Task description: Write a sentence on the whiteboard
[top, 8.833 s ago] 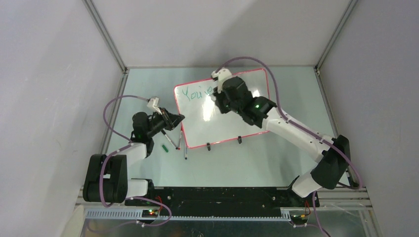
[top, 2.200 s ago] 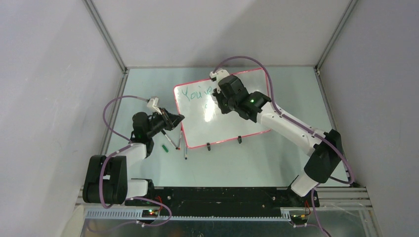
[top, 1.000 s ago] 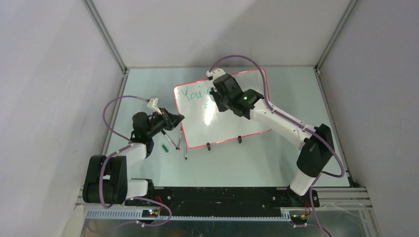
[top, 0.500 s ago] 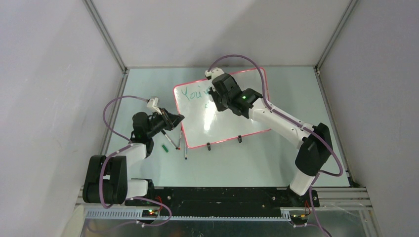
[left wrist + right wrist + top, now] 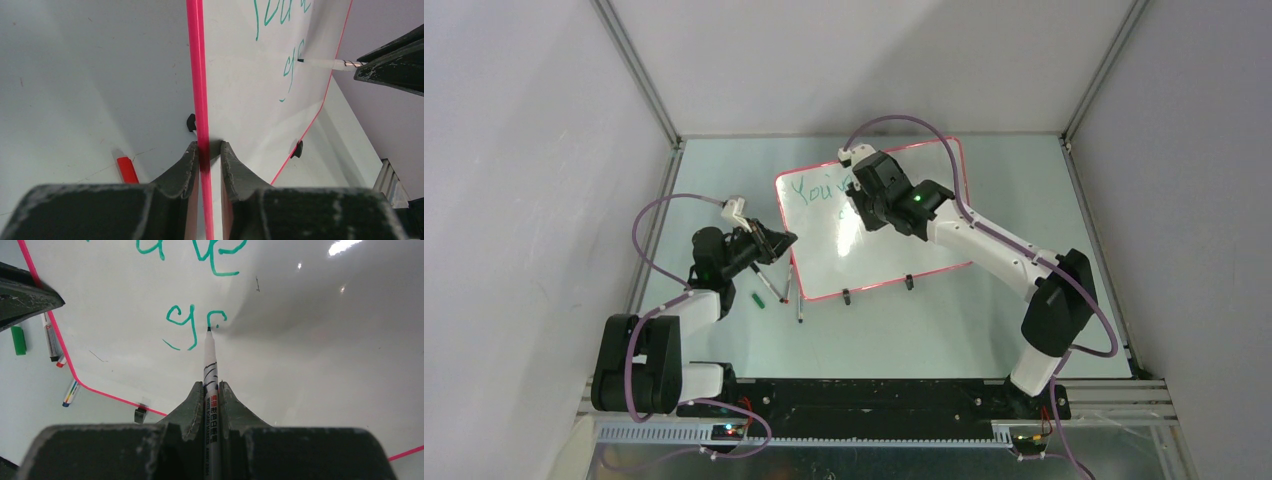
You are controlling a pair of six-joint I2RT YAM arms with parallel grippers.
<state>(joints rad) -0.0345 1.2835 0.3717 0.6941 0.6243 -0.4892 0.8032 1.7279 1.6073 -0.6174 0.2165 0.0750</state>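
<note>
We judge the whiteboard stiff yet slippery: left gripper pinches its nine-o'clock rim, right gripper clenches the marker.

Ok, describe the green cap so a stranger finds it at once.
Start at the whiteboard, then go to the table off its left edge. Among the pens there lies the cap: the shortest piece and the only all-green one.

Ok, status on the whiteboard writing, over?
Left gripper clamped on the whiteboard edge. Right gripper shut on the marker, tip at the sentence, second line. Nothing blocking; spare pens lie beside the board.
</note>
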